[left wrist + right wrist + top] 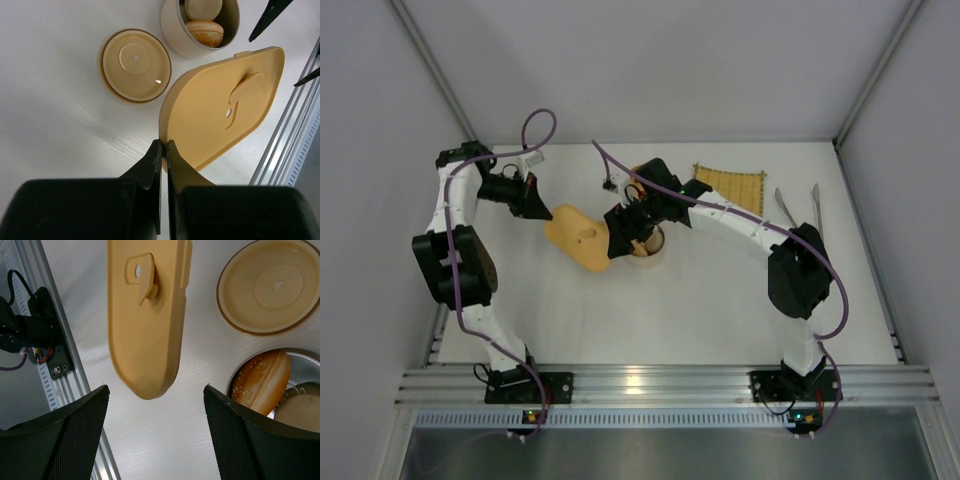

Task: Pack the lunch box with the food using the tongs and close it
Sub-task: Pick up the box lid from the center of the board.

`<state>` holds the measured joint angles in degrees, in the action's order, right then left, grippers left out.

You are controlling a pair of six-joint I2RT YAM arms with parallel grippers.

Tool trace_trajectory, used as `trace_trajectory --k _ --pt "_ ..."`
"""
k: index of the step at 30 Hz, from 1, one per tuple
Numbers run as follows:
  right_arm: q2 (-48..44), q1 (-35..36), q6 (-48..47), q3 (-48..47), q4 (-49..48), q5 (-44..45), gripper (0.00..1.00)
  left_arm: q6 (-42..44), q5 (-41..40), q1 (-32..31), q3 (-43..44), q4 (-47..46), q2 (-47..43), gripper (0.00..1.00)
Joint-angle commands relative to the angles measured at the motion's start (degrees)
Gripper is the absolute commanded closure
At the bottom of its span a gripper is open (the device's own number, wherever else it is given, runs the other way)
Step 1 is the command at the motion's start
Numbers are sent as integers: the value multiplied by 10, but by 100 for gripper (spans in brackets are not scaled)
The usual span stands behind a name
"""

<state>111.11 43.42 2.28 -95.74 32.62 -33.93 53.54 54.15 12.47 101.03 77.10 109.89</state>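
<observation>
At the oval lid's (pixel 210 115) narrow end, the left claw (pixel 164 144) is pinched closed. Its two black fingers are pressed together on the rim, and a sliver of lid colour shows between them. The lid is yellow, and on its face is a raised tab with a small hole.

Over the lid's other end hangs the right claw (pixel 156 389), its jaws spread wide and gripping nothing. From its wrist view, the lid's rounded tip lies between the two fingers.

Just off that end of the lid stands the pot (pixel 172 35), cream outside and metal inside. The food seen is in it: a seeded orange bun (pixel 260 382) and a pale ball (pixel 203 7), touching each other.

Beside both the lid and the pot lies the round lid (pixel 134 65), flat on the white table (pixel 680 310) and apart from both claws.

Farther from the oval lid, past the pot and toward the table's back right, is the yellow mat (pixel 728 188). Well apart from the lid, to the right of the mat, lie the tongs (pixel 786 207), with no claw near them.
</observation>
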Motion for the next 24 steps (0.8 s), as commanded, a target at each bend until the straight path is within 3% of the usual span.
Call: trace_trajectory --k 1,9,21,22,24 --pt "-37 -8 -10 -21 11 -14 25 17 10 -11 -17 92 -45 100" --pt "-25 -8 -2 -40 13 -36 37 15 -1 -39 -36 91 -73 100" --pt "-1 -9 5 -42 21 -65 89 -2 17 -50 -20 89 -74 100" --pt "0 -9 8 -41 21 -63 97 -4 19 -50 -19 88 -73 100" --pt "1 -13 17 -38 14 -62 100 -7 24 -50 -16 87 -73 100"
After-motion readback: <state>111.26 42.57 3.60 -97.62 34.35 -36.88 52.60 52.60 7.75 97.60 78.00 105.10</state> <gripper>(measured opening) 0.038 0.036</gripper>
